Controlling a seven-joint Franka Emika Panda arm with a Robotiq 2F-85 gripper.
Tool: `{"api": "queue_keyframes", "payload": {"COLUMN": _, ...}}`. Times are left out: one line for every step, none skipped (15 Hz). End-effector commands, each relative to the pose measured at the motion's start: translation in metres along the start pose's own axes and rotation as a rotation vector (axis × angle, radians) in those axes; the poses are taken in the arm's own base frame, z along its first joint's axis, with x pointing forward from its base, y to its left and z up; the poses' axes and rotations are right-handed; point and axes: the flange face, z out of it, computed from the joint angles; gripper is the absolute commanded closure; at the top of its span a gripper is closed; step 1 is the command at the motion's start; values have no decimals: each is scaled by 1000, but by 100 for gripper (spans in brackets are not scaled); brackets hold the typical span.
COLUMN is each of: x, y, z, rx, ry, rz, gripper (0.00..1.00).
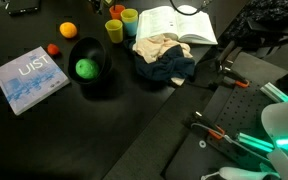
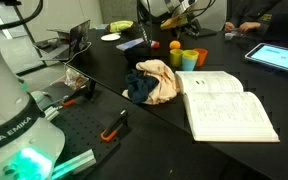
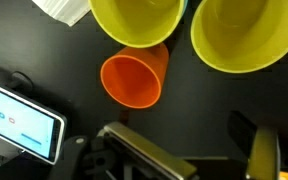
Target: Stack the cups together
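Observation:
The cups stand close together on the black table, near the open book. In the wrist view I see two yellow-green cup mouths (image 3: 134,25) (image 3: 246,35) and the orange cup (image 3: 134,80) just below them; a sliver of light blue shows between the two at the top edge. In both exterior views I see the yellow-green cup (image 1: 114,30) (image 2: 189,59), the orange cup (image 1: 117,11) (image 2: 203,53) and the light blue cup (image 1: 130,16) (image 2: 202,54). My gripper (image 3: 199,150) hangs above them, open and empty, its fingers clear of the cups.
A black bowl (image 1: 96,78) holds a green ball. An orange fruit (image 1: 68,29) lies beside it. A crumpled cloth (image 1: 162,58), an open book (image 1: 176,25), a blue booklet (image 1: 29,78) and a tablet (image 3: 19,120) lie around the cups.

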Motion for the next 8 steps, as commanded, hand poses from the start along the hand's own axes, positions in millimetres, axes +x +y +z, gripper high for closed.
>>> {"api": "queue_keyframes", "payload": {"x": 2, "y": -3, "z": 2, "rx": -4, "ry": 3, "rz": -9, "gripper": 0}}
{"api": "queue_keyframes", "payload": {"x": 3, "y": -6, "z": 3, "rx": -6, "ry": 5, "rz": -15, "gripper": 0}}
{"api": "queue_keyframes", "payload": {"x": 3, "y": -9, "z": 4, "rx": -8, "ry": 8, "rz": -19, "gripper": 0}}
{"api": "queue_keyframes", "payload": {"x": 4, "y": -9, "z": 4, "rx": -9, "ry": 9, "rz": -20, "gripper": 0}}
{"api": "queue_keyframes", "payload": {"x": 0, "y": -14, "z": 8, "rx": -11, "ry": -30, "rz": -22, "gripper": 0}}
{"api": "queue_keyframes", "payload": {"x": 0, "y": -15, "z": 11, "rx": -28, "ry": -64, "rz": -13, "gripper": 0}}
{"api": "queue_keyframes", "payload": {"x": 3, "y": -14, "z": 16, "rx": -47, "ry": -61, "rz": 2, "gripper": 0}}
{"api": "queue_keyframes", "payload": {"x": 6, "y": -13, "z": 19, "rx": -72, "ry": -88, "rz": -2, "gripper": 0}}
